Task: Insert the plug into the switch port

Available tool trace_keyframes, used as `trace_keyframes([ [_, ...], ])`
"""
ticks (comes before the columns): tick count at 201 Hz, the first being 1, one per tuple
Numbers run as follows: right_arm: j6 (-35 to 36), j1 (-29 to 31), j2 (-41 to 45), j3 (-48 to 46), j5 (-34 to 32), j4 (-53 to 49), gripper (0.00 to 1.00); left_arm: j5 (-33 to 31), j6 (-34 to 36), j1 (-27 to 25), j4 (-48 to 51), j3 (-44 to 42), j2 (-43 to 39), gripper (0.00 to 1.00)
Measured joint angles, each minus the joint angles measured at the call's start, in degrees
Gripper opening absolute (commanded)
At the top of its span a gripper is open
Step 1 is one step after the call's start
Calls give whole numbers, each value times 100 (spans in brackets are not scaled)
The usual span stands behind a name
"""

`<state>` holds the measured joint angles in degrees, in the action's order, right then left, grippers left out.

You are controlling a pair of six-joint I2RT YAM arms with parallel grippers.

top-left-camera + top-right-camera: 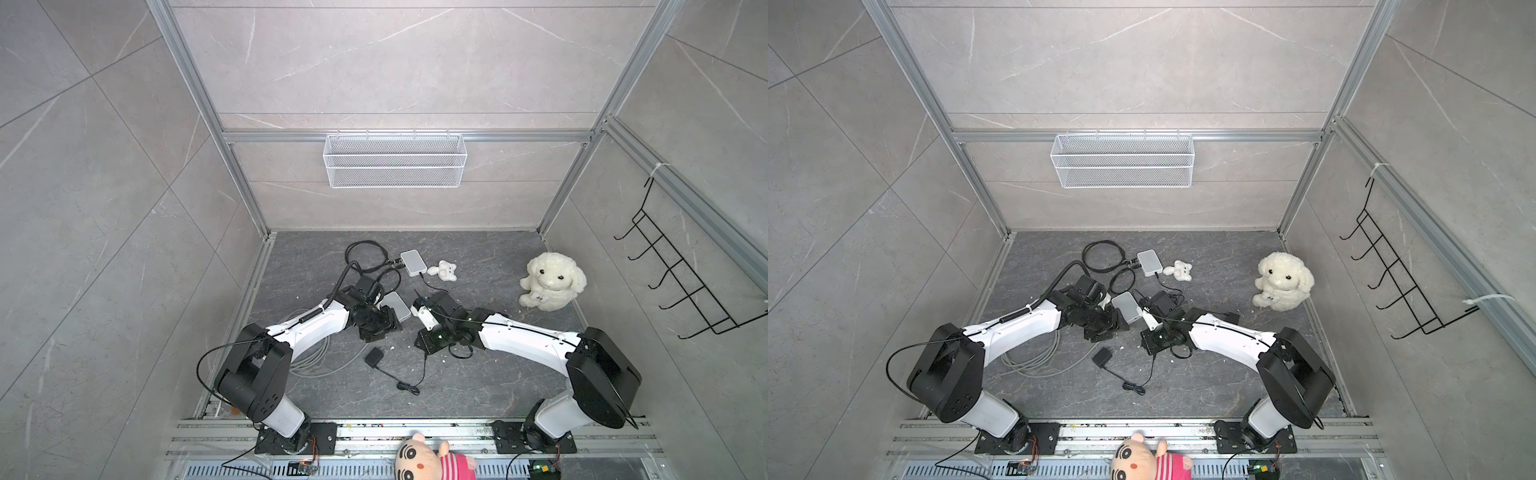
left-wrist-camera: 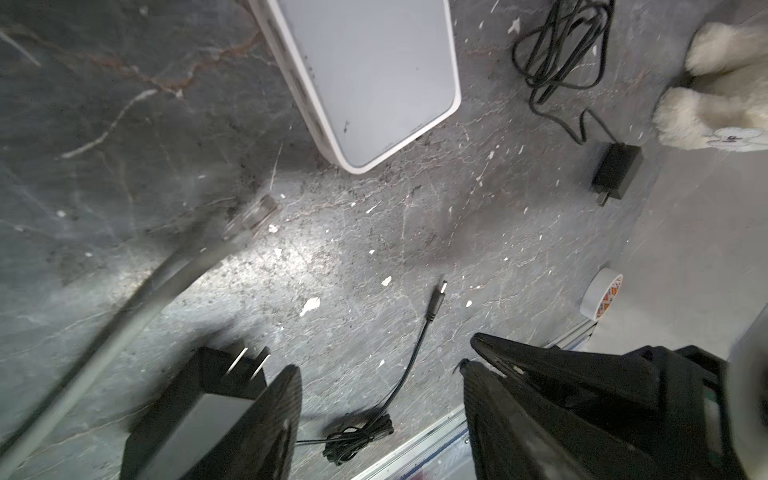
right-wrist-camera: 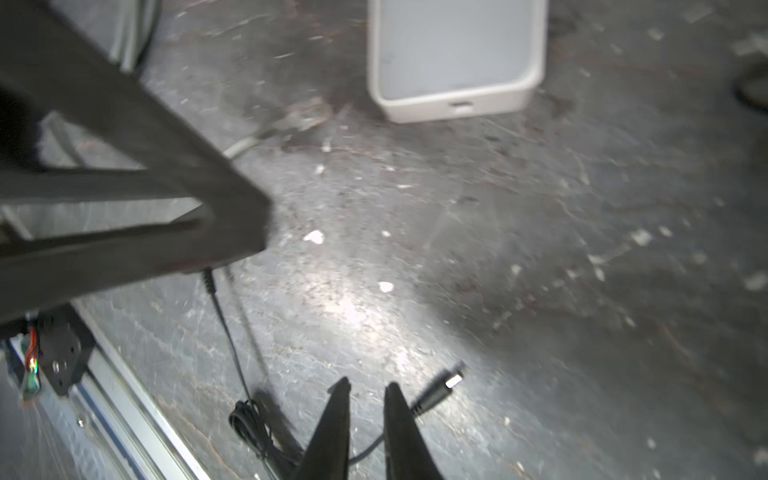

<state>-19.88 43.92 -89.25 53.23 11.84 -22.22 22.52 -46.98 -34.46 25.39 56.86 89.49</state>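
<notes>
**Plug not yet in hand: get a square grip first**

The plug (image 3: 440, 388) lies loose on the counter (image 3: 540, 291), just beside the right claw (image 3: 368, 384). The claw's jaws stand narrow, with bare counter showing in the gap, and they pinch nothing that I can see. The cord (image 3: 232, 345) runs on behind the fingers. The top views hide the plug under that claw, in the lower middle of the frame.

The switch (image 1: 397, 306) sits just left of centre in a top view, between the two claws. The right wrist view shows it lying flat, with a small port (image 3: 459, 104) in the side that faces the camera.

The left claw (image 2: 382, 365) hangs wide and empty near the switch. The black adapter (image 2: 199, 407) lies outside its jaws.

My read is that the step in hand is the pickup.

- **Grip:** the right claw should open a little more, shift over the plug's sleeve and close across it, not on the thin cord. The metal tip should stick out in front.
- **Aim:** line the barrel up with the port's axis and keep it low and level.
- **Brace:** the switch looks light and is likely to slide, so the left claw could hold its far end while the plug goes in.
- **Cord:** watch for slack dragging the plug off line.
</notes>
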Motion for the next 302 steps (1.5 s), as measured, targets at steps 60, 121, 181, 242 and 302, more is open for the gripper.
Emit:
trace_keyframes([
  [60,-1191,20,-404,-107,-243,-304,30,-146,-52,7,83,136,-74,65],
  [121,-1556,81,-673,-94,-240,-284,22,-240,-37,7,162,313,-74,65],
  [181,-1473,155,-929,153,-286,-323,5,-461,92,7,476,564,-66,65],
  [242,-391,175,-686,116,-595,-302,3,-546,138,7,581,608,-61,65],
  [302,632,-140,385,-393,149,1049,5,-116,-555,7,-332,177,-61,64],
])
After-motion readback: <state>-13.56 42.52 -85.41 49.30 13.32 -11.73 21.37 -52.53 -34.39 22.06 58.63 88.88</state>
